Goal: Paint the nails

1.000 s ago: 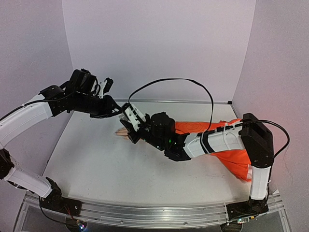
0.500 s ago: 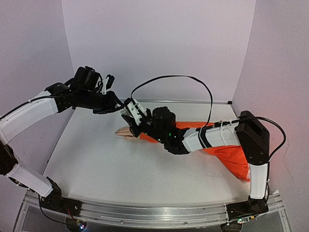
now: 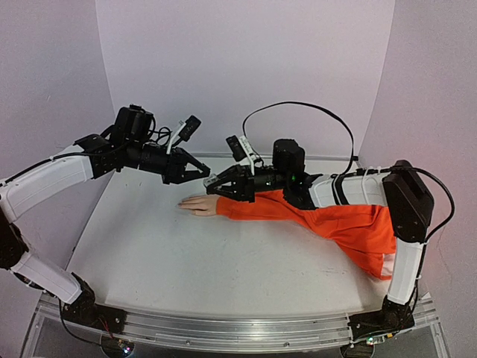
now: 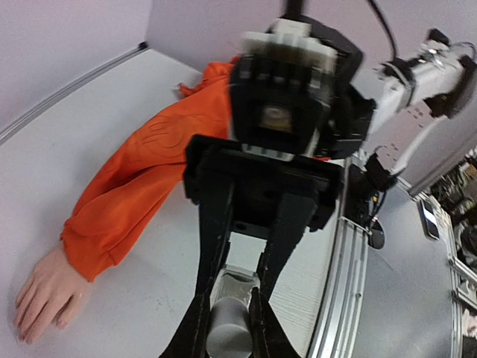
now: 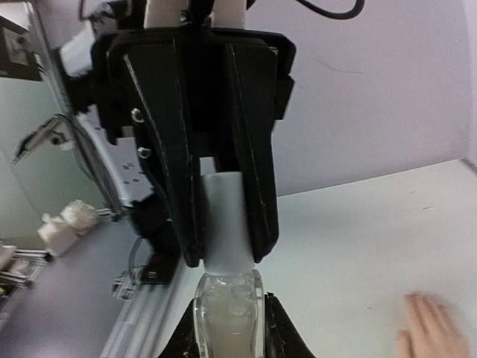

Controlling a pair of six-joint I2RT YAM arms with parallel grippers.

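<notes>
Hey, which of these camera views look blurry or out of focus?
Top external: sharp, evenly lit. Left wrist: the right arm's camera block is smeared, the orange sleeve crisp. Right wrist: the mannequin hand and the clutter at left are soft.

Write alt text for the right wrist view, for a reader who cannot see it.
The right gripper holds a small clear bottle while the left gripper, entering from the top of the picture, clamps its pale cap. Part of the mannequin hand lies on the white table at lower right.

Soft even pinkish light, faint shadows, wrist views blurred (nearest parts least), edges stretched
</notes>
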